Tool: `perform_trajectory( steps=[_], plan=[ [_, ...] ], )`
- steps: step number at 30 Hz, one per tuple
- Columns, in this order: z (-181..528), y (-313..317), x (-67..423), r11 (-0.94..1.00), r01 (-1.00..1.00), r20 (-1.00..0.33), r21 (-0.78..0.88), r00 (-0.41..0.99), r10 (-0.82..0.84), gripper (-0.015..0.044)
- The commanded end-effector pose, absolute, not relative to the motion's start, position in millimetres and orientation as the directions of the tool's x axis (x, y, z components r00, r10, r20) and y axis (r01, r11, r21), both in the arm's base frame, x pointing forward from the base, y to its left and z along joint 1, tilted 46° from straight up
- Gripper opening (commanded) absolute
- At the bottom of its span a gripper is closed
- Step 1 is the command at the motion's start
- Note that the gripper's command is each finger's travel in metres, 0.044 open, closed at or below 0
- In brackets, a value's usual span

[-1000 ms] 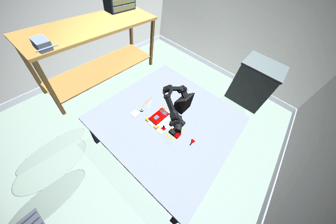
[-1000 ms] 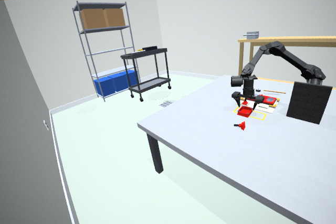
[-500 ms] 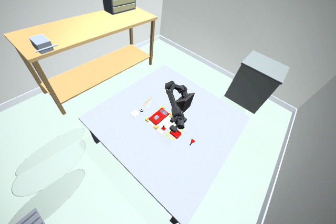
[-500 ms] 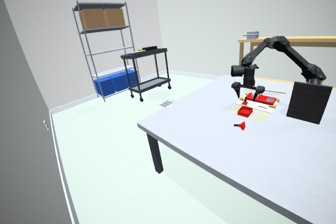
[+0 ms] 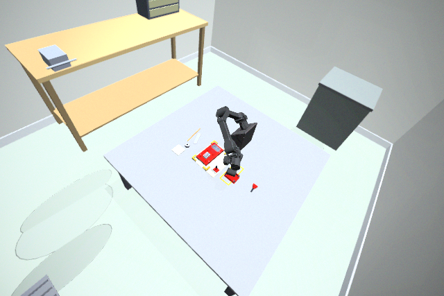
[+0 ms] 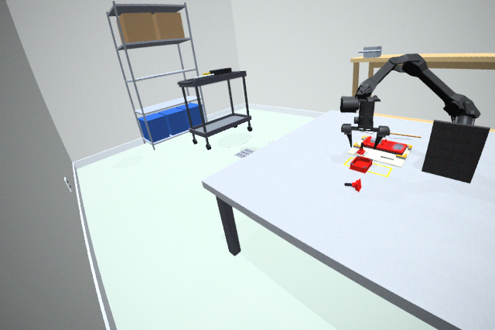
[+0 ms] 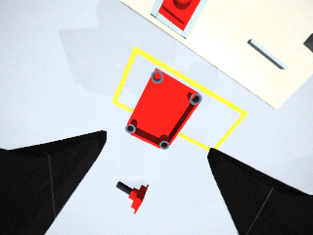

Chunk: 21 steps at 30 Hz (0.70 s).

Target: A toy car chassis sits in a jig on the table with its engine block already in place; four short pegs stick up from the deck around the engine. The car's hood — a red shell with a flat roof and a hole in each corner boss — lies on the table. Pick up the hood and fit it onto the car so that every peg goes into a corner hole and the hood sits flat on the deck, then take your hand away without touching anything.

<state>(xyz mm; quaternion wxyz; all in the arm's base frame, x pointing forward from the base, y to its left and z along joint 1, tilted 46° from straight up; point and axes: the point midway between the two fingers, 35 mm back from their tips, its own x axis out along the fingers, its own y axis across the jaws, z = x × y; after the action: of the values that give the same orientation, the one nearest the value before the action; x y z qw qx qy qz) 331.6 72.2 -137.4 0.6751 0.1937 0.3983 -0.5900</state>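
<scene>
The red hood (image 5: 232, 177) (image 6: 360, 164) (image 7: 161, 110) lies on the table partly inside a yellow marked rectangle (image 7: 220, 99), with a grey-ringed hole at each corner. My gripper (image 5: 231, 168) (image 6: 363, 143) (image 7: 158, 144) hangs above it with the fingers wide open and nothing between them; both fingers are clear of the hood. The red car chassis (image 5: 209, 152) (image 6: 385, 145) sits in its yellow-cornered jig behind the hood, on a pale board.
A small red part with a black stem (image 5: 254, 187) (image 6: 355, 185) (image 7: 133, 194) lies on the table in front of the hood. A red piece with a black knob (image 5: 216, 170) (image 6: 360, 149) stands on the board. A black box (image 5: 245, 133) (image 6: 455, 151) stands at the arm's base.
</scene>
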Motion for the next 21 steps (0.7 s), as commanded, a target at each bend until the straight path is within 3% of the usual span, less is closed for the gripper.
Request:
perform_trajectory(
  steps=[1,6,12,21],
  plan=[
    [-143,65,326,0.451,0.810,-0.820,-0.375,-0.063,-0.568,0.0440],
    [-146,60,323,0.687,0.577,-0.872,-0.441,-0.094,-0.481,0.0440],
    [-148,56,321,0.896,0.223,-0.923,-0.384,-0.115,-0.367,0.0440],
    [-148,52,321,0.939,-0.314,-0.976,-0.144,-0.112,-0.187,0.0440]
  ],
)
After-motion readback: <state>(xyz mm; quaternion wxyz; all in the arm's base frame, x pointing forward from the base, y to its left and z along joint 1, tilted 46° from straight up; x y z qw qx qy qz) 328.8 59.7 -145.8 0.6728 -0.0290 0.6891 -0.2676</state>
